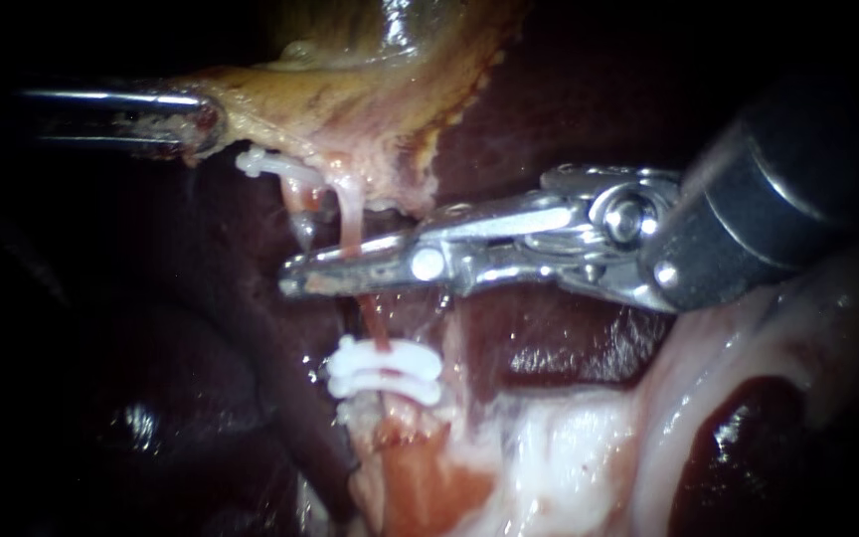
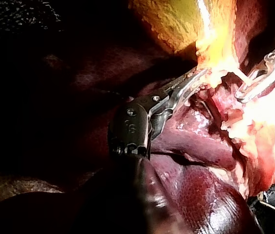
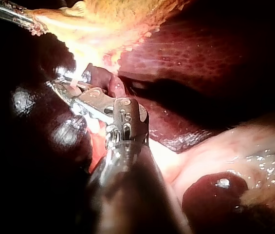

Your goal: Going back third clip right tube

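Note:
My left instrument (image 1: pixel 194 123) comes in at the upper left, jaws shut on the edge of the yellowish gallbladder (image 1: pixel 350 99), holding it up. A thin pink tube (image 1: pixel 348 214) runs down from the gallbladder. Two white clips (image 1: pixel 386 370) sit side by side on its lower part, and another white clip (image 1: pixel 262 163) lies near the gallbladder. My right instrument (image 1: pixel 322 269) reaches in from the right, its long jaws slightly apart across the tube between the upper and lower clips. In the left wrist view my left instrument (image 2: pixel 195 80) grips the gallbladder edge, with my right instrument (image 2: pixel 252 87) beside it.
Dark red liver (image 1: pixel 569 99) lies behind and around the tube. Pale fatty tissue (image 1: pixel 569 467) fills the lower right. In the right wrist view my right instrument (image 3: pixel 68 78) lies at the tube, with liver (image 3: pixel 186 53) ahead of it and my left instrument (image 3: pixel 10 14) beyond.

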You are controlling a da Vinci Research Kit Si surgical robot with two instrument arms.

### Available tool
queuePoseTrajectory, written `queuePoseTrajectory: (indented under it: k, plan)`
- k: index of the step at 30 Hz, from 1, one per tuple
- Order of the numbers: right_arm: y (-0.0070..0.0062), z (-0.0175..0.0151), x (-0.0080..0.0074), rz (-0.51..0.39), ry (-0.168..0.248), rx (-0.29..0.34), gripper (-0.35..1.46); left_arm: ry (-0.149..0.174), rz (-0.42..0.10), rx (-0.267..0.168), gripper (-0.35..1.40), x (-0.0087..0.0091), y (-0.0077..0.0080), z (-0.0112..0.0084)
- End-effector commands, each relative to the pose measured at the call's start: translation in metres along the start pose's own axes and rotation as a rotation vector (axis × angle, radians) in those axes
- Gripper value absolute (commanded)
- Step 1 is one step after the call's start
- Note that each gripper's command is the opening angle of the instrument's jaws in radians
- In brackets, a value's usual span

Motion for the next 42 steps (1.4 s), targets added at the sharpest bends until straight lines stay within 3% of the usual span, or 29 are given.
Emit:
queuePoseTrajectory:
  k: [1, 3, 6, 8, 13, 16, 24, 27, 33, 42]
  plan:
    - [0.0001, 0.0000, -0.0001, 0.000, 0.001, -0.001, -0.35, 0.000, 0.000, 0.000, -0.35, 0.0000, 0.0000, 0.0000]
    - [0.0003, 0.0000, -0.0002, -0.001, 0.001, -0.002, -0.35, 0.000, 0.000, 0.001, -0.35, 0.0000, 0.0000, 0.0000]
    - [0.0006, 0.0004, -0.0001, -0.006, 0.021, 0.011, 0.17, 0.000, 0.000, 0.001, -0.35, 0.0000, 0.0000, 0.0000]
    - [0.0009, 0.0007, 0.0001, -0.005, 0.043, 0.026, 0.33, 0.000, 0.000, 0.001, -0.35, 0.0000, 0.0000, 0.0000]
    - [0.0016, 0.0010, 0.0000, -0.042, 0.048, 0.024, 0.41, 0.001, 0.001, 0.001, -0.35, -0.0001, 0.0001, 0.0001]
    - [0.0026, 0.0014, -0.0005, -0.117, 0.053, 0.020, 0.44, 0.001, 0.001, 0.001, -0.35, -0.0001, 0.0001, 0.0001]
    - [0.0068, 0.0020, -0.0021, -0.315, 0.019, -0.023, 0.49, 0.001, 0.001, 0.002, -0.35, -0.0002, 0.0001, 0.0001]
    - [0.0077, 0.0017, -0.0021, -0.369, 0.009, -0.042, 0.50, 0.001, 0.001, 0.002, -0.35, -0.0002, 0.0001, 0.0001]
    - [0.0071, 0.0004, -0.0023, -0.475, 0.006, -0.038, 0.50, 0.001, 0.002, 0.003, -0.35, -0.0003, 0.0002, 0.0001]
    - [0.0045, -0.0058, -0.0058, -0.632, -0.003, -0.021, 0.50, 0.001, 0.003, 0.003, -0.35, -0.0005, 0.0002, 0.0001]
